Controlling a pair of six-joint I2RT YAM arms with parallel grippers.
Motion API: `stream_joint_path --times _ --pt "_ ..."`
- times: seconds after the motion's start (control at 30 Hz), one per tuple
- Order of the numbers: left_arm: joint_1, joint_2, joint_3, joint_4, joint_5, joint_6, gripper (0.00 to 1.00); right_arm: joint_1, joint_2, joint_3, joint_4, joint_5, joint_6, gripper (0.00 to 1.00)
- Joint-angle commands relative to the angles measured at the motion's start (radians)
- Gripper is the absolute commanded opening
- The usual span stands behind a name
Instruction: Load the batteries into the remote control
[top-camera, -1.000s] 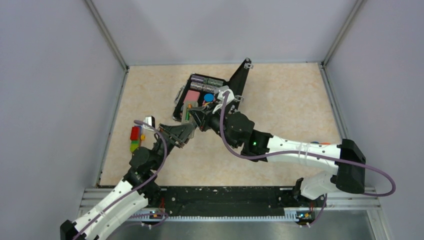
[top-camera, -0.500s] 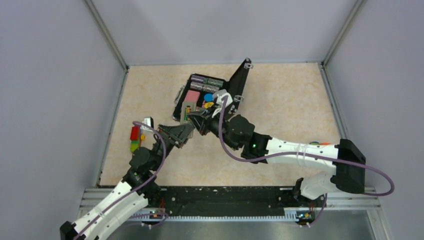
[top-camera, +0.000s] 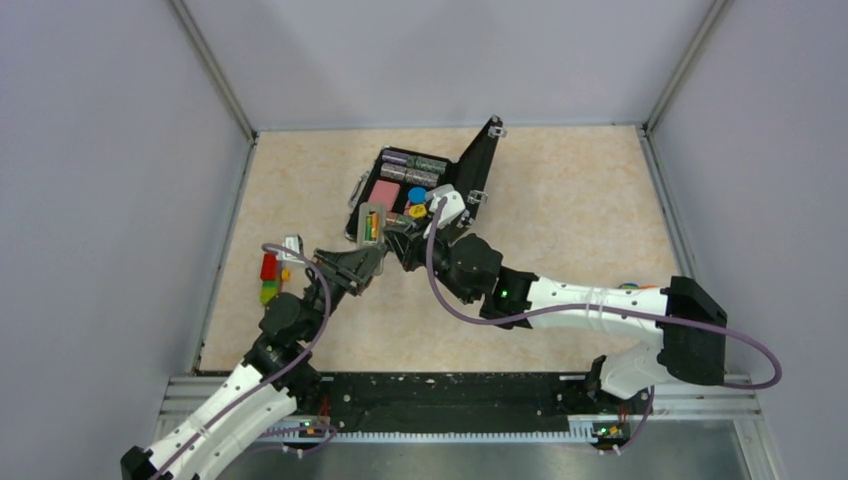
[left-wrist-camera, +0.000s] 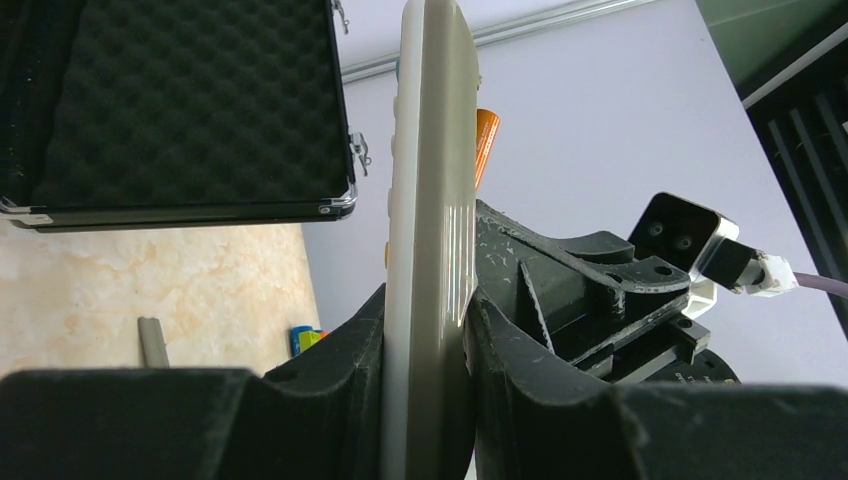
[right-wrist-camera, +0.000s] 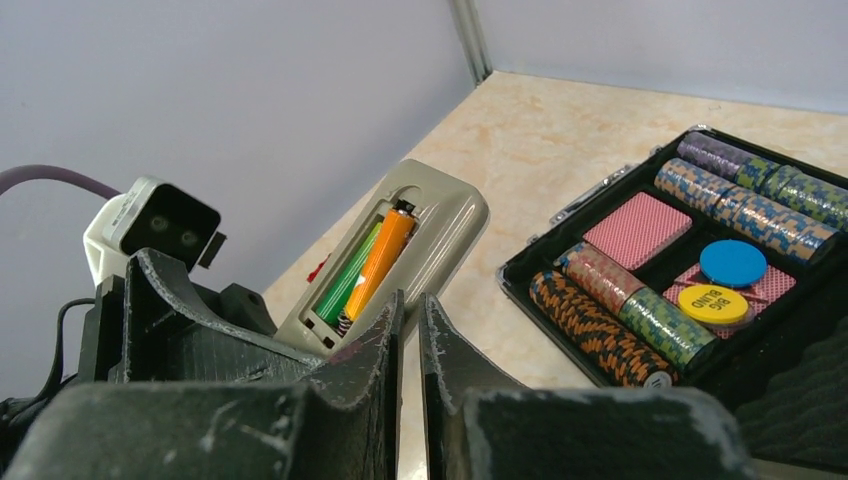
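1. our left claw (left-wrist-camera: 427, 305) is clamped on the remote control (left-wrist-camera: 432, 170). one finger presses the keyed face and the other presses the grey back.
2. we hold the remote upright and off the desk (top-camera: 560, 210), edge-on to the left wrist camera. from above it sits by the near edge of the open black case (right-wrist-camera: 520, 268).
3. the bay in the remote's back is uncovered, and both batteries lie in it side by side. the green battery (right-wrist-camera: 348, 272) sits lower in the bay.
4. the orange battery (right-wrist-camera: 380, 258) lies beside it. in the left wrist view its upper end stands proud of the grey back.
5. our right claw (right-wrist-camera: 411, 305) has its fingers drawn almost together, with only a thin slit between them and nothing in it.
6. its tips sit just beside the lower end of the bay. we cannot tell whether they touch the remote.
7. the case holds striped rolls of poker chips (right-wrist-camera: 600, 310), a red patterned pack (right-wrist-camera: 640, 228), a blue disc (right-wrist-camera: 732, 262) and a yellow disc (right-wrist-camera: 714, 303). its foam-lined lid (left-wrist-camera: 180, 100) stands open.
8. a multicoloured block toy (top-camera: 269, 279) lies on the desk, left of our left arm.
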Motion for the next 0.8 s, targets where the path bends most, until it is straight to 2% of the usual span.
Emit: stream_joint_path --times 0.0,0.23,0.37,0.5,0.6,0.67,0.77 --pt "-0.004 -0.034 0.022 0.098 0.033 0.026 0.0 0.009 0.02 0.026 -0.043 0.021 0.01 0.09" --pt "-0.004 -0.068 0.0 0.077 0.028 0.035 0.0 0.009 -0.089 0.039 -0.227 0.017 0.135 0.18" --pt "-0.003 -0.081 0.003 0.051 0.071 0.028 0.0 0.008 -0.178 0.071 -0.406 0.0 0.21 0.4" --pt "-0.003 -0.097 0.02 -0.015 0.137 0.073 0.0 0.004 -0.208 0.172 -0.595 -0.04 0.189 0.47" --pt "-0.003 -0.1 0.055 -0.082 0.192 0.133 0.0 -0.011 -0.199 0.26 -0.713 -0.049 0.165 0.57" --pt "-0.003 -0.099 0.067 -0.099 0.227 0.159 0.0 -0.044 -0.192 0.31 -0.81 -0.04 0.233 0.72" --pt "-0.003 -0.098 0.07 -0.087 0.253 0.167 0.0 -0.124 -0.205 0.304 -0.857 -0.163 0.398 0.81"
